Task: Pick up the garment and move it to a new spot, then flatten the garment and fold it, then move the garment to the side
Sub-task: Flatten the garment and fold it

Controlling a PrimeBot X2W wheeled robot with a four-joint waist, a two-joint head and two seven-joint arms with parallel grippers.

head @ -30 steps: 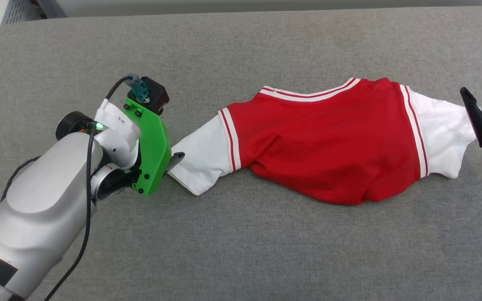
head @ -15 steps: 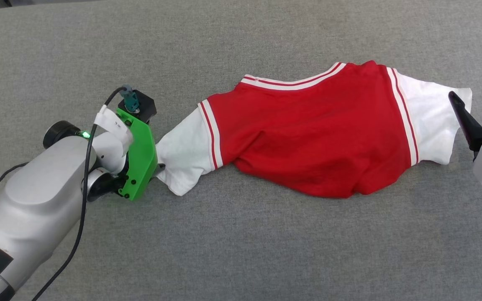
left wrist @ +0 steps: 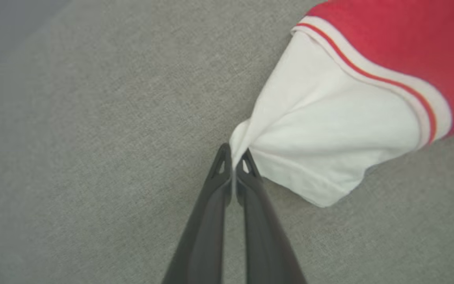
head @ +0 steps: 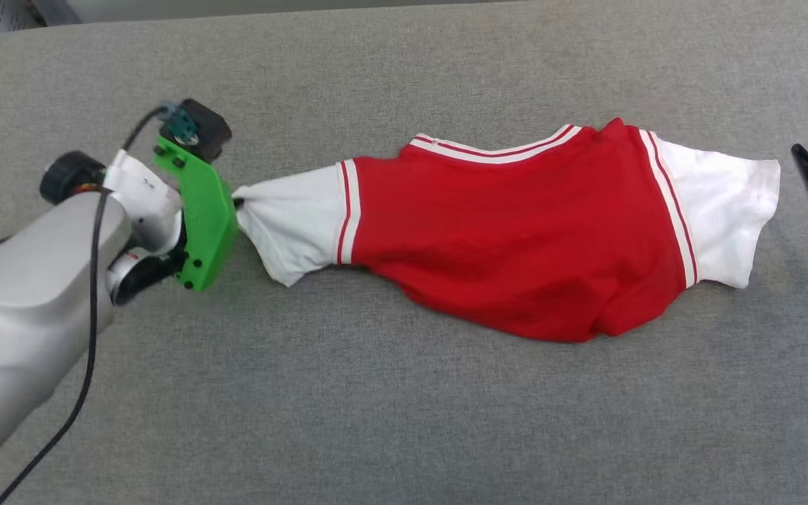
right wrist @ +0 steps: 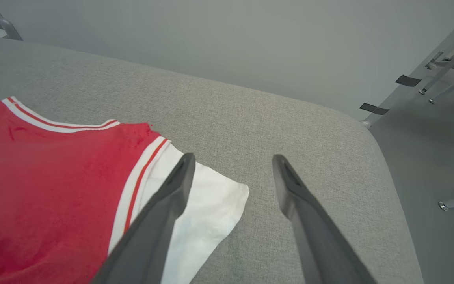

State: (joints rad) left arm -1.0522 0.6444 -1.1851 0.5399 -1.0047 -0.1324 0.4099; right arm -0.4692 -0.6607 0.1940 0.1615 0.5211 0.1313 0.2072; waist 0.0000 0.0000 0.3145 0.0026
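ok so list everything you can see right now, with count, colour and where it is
garment: one, red with white sleeves and striped trim, stretched out across the middle of the surface
padded surface: one, grey, under the garment
metal legs: several, silver, on the floor past the surface's rounded corner
tape strips: two, black, near those legs
left gripper: one, dark fingers, shut on the tip of the sleeve on the robot's left
right gripper: one, dark fingers, open, beside the other sleeve, not gripping it
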